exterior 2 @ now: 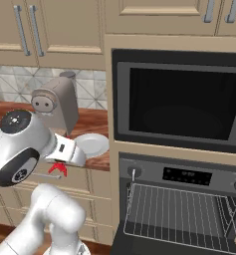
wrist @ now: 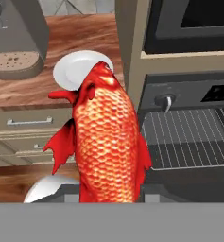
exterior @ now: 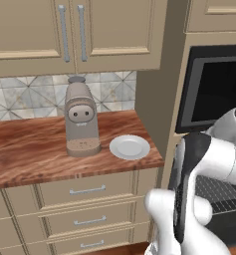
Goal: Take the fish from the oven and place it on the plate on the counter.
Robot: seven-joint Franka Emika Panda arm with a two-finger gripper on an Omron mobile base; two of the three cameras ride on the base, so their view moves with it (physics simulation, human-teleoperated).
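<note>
**Fish in my claw, out in front of the oven**

Nearest the hand cam: the fish (wrist: 106, 142), red-orange w/ scales, ran from bottom centre up to mid-frame, head end overlapping the plate (wrist: 73, 71) in that pic. My claw was pinching the fish; fingertips themselves were showing on either side of its body, and I judged the grip by how it sat right at the lens.

In the right base view my claw (exterior 2: 64, 158) sat lower left, a red bit of fish (exterior 2: 56, 170) poking out below it, just in front of the counter (exterior 2: 92, 122) edge. Plate (exterior 2: 92, 144) lay just right of the claw in that frame, near the counter's right end, beside the coffee machine (exterior 2: 57, 107).

Left base view: plate (exterior: 130, 147) at centre, on the counter (exterior: 30, 149), just right of the coffee machine (exterior: 81, 119); my arm covered the lower right.

Oven (exterior 2: 181, 199) took the lower right of the right base view, door open, wire rack (exterior 2: 177, 211) pulled fwd. Black glass-fronted appliance (exterior 2: 179, 102) sat above it.
</note>
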